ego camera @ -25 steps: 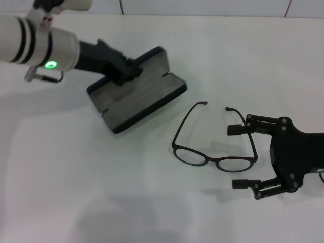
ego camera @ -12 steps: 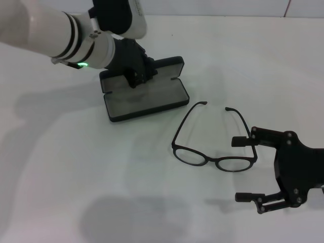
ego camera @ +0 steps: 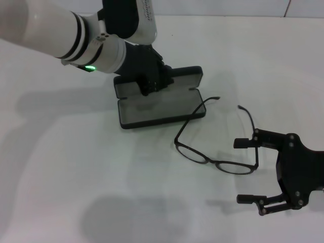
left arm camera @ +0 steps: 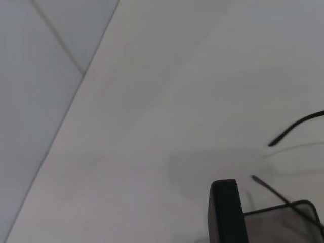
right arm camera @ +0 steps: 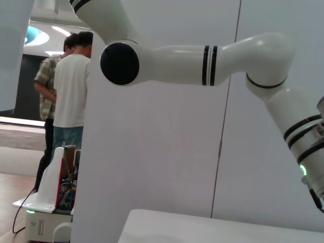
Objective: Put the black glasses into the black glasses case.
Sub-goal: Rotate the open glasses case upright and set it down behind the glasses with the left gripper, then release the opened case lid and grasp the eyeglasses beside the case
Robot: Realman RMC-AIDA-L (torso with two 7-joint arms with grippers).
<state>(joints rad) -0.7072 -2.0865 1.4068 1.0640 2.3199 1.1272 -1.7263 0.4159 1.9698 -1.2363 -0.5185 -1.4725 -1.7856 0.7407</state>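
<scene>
- Right gripper point(ego camera: 240, 171) spread wide and empty, low over the table point(ego camera: 76, 177), just beside the black glasses point(ego camera: 208, 161) at the right-hand end of the frame.
- Left gripper point(ego camera: 149, 81) apparently clamped on the rear edge of the open black glasses case point(ego camera: 152, 109), grey lining up, lid raised behind.
- Glasses lying unfolded on the table, with one temple tip touching or overlapping the case's near corner; impossible to tell which.
- Likely trouble: nudging the case against that temple and sweeping the glasses away from the open fingers.
- Pinching a slim temple rather than the frame front, then twisting or dropping on the lift.
- Lowering with temples splayed, snagging on the case rim or on the left gripper at the back edge.
</scene>
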